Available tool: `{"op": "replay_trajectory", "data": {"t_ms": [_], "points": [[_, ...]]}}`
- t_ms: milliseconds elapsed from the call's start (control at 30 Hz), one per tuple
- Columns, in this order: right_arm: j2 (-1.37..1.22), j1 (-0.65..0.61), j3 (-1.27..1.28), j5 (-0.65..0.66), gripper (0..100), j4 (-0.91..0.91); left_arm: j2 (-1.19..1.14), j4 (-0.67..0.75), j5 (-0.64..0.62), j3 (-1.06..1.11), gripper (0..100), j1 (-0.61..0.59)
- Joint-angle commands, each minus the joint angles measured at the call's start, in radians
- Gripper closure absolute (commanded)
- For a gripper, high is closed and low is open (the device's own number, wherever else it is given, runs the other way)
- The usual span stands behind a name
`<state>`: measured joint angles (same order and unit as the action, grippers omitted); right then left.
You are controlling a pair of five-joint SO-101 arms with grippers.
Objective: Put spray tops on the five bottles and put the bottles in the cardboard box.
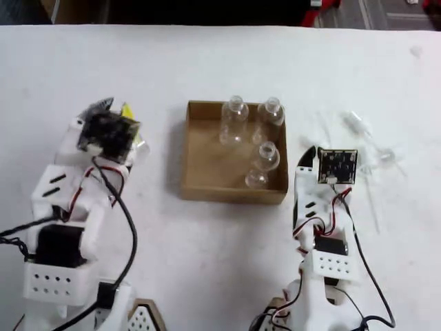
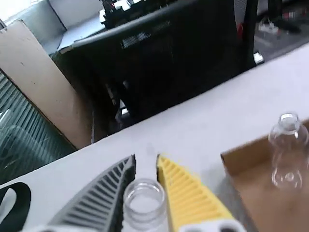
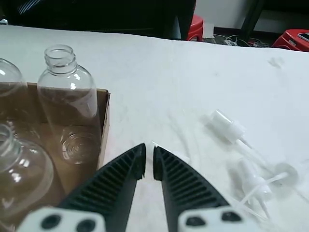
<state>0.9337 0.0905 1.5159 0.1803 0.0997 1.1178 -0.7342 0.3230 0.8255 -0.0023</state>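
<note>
Fingers of the left tool (image 2: 146, 160) squeeze a clear bottle (image 2: 143, 200). The right tool (image 3: 148, 150) is almost shut and holds nothing, beside the cardboard box (image 3: 104, 125).

No text, number or label can be read on the box (image 1: 227, 192) or the bottles (image 1: 235, 117); any print on the board (image 1: 337, 165) at right of the box is too small to make out
</note>
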Motion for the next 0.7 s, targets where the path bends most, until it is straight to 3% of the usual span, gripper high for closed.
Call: {"op": "replay_trajectory", "data": {"t_ms": [0, 133, 300, 567, 667], "points": [[-0.004, -0.001, -0.034, 0.012, 97.8, 0.024, 0.073, 0.189, -0.181, 0.078, 98, 0.033], [-0.004, -0.001, -0.034, 0.012, 97.8, 0.024, 0.113, 0.270, -0.262, 0.173, 98, 0.117], [-0.004, -0.001, -0.034, 0.012, 97.8, 0.024, 0.148, 0.434, -0.270, 0.292, 98, 0.206], [-0.004, -0.001, -0.034, 0.012, 97.8, 0.024, 0.147, 0.724, -0.275, 0.466, 98, 0.243], [-0.004, -0.002, -0.034, 0.012, 97.8, 0.024, 0.145, 0.776, -0.342, 0.483, 98, 0.251]]}}
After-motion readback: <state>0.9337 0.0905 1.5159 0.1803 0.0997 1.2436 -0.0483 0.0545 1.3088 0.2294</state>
